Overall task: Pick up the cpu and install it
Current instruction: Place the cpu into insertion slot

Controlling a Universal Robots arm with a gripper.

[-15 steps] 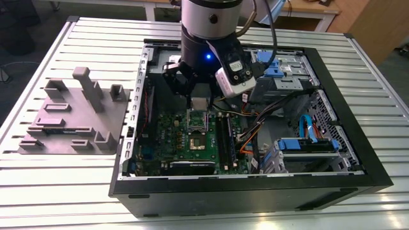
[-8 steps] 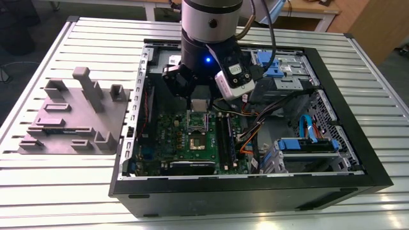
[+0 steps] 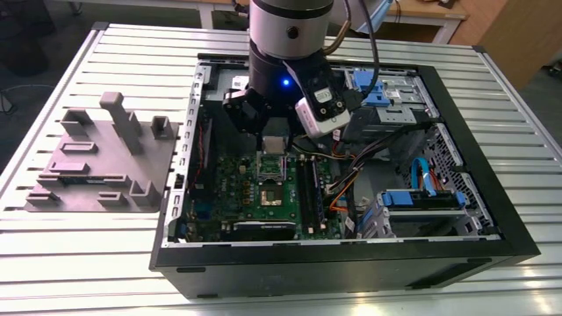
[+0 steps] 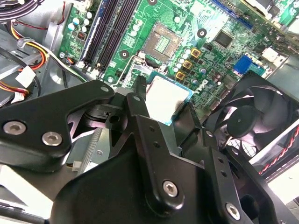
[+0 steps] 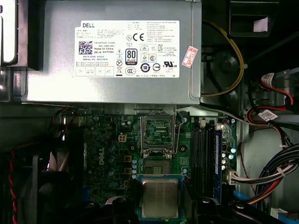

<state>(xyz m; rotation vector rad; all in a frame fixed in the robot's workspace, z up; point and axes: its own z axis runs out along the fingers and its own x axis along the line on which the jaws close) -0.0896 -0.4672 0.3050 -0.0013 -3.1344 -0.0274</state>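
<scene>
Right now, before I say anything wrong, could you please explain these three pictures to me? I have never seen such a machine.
It is one robot arm reaching into an open computer case on a slatted metal table. The exterior view is taken from outside; both wrist views come from cameras riding on the arm, looking into the case. The pincer is shut on the cpu, a small silver square, held over the green motherboard near the open socket. A grey box with a white label sits beside the board. A grey holder block lies on the table at the exterior view's left.
</scene>
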